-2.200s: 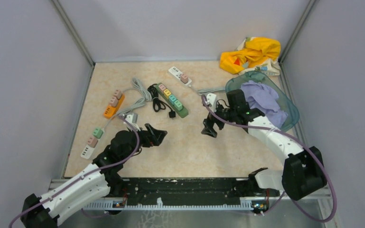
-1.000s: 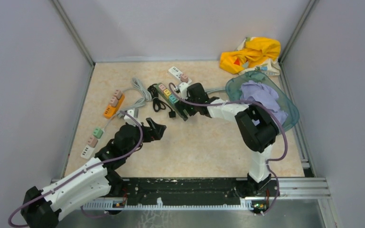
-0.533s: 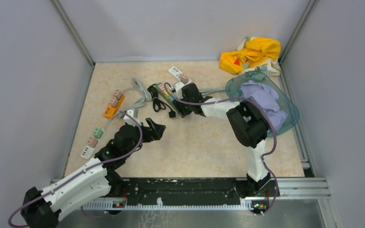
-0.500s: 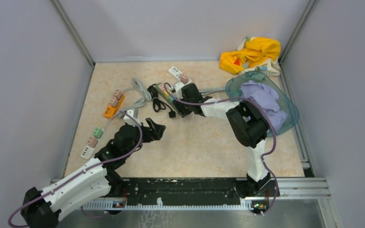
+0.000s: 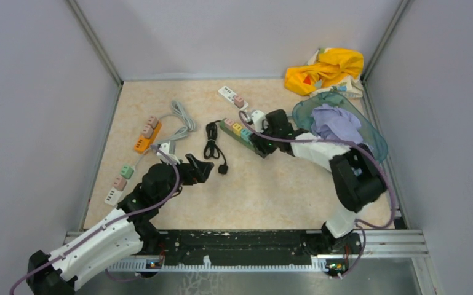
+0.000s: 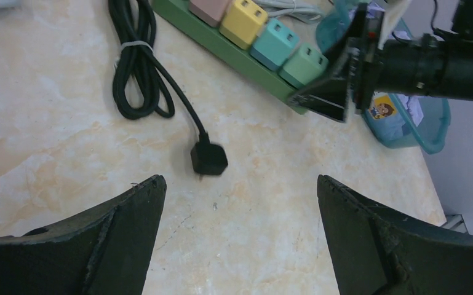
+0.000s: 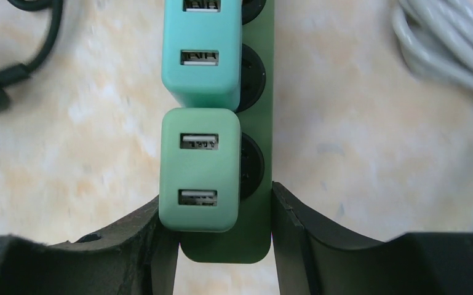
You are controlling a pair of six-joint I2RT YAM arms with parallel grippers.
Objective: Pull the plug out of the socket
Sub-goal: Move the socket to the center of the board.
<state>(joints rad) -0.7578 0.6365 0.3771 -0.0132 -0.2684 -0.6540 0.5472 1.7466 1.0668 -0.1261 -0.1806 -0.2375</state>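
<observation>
A green power strip (image 5: 241, 133) lies mid-table with pink, yellow, teal and light green plugs in its sockets. My right gripper (image 5: 262, 147) is shut on its near end. In the right wrist view the fingers (image 7: 286, 221) clamp the strip (image 7: 257, 203) right beside the light green plug (image 7: 200, 169); the teal plug (image 7: 202, 49) sits beyond. My left gripper (image 5: 204, 170) hangs open above bare tabletop, a little short of the strip's black cord plug (image 6: 209, 158). The left wrist view shows the left gripper (image 6: 238, 179) empty, with the strip (image 6: 264, 80) and the right gripper (image 6: 338, 92) beyond.
The strip's coiled black cord (image 5: 212, 140) lies left of it. An orange strip (image 5: 146, 136), a white strip (image 5: 118, 184) and grey cable (image 5: 181, 117) sit at the left. Another white strip (image 5: 232, 97) lies at the back. A teal basin (image 5: 375, 144) and yellow cloth (image 5: 326, 67) fill the right.
My right gripper closed on the green strip's end and dragged it rightward. The black cord and its plug trailed after it. The left arm barely moved.
</observation>
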